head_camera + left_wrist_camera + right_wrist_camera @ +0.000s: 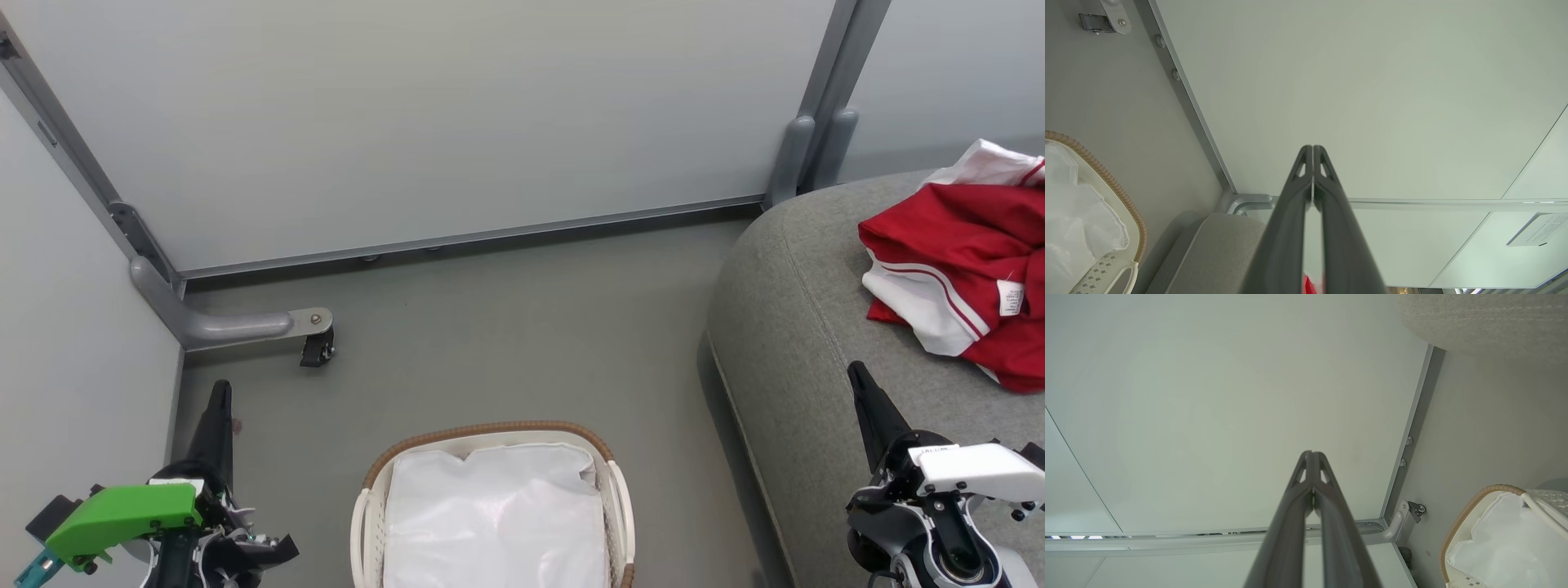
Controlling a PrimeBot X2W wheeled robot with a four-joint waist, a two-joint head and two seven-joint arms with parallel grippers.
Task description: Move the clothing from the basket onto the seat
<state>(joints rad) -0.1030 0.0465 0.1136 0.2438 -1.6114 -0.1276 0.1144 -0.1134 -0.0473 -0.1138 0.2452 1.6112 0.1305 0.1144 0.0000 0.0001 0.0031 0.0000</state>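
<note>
Red and white clothing lies bunched on the grey seat at the right of the head view. The white basket with its brown woven rim stands on the floor at bottom centre, holding just its white liner. My left gripper rests at the lower left, shut and holding nothing, left of the basket. My right gripper is at the lower right over the seat's front edge, shut and holding nothing. In the left wrist view the gripper has its tips pressed together; the right gripper looks the same. A sliver of red clothing shows between the left fingers.
Pale partition walls close off the back and left. A grey foot with a black caster juts onto the floor at the left. Open grey floor lies between the basket and the wall.
</note>
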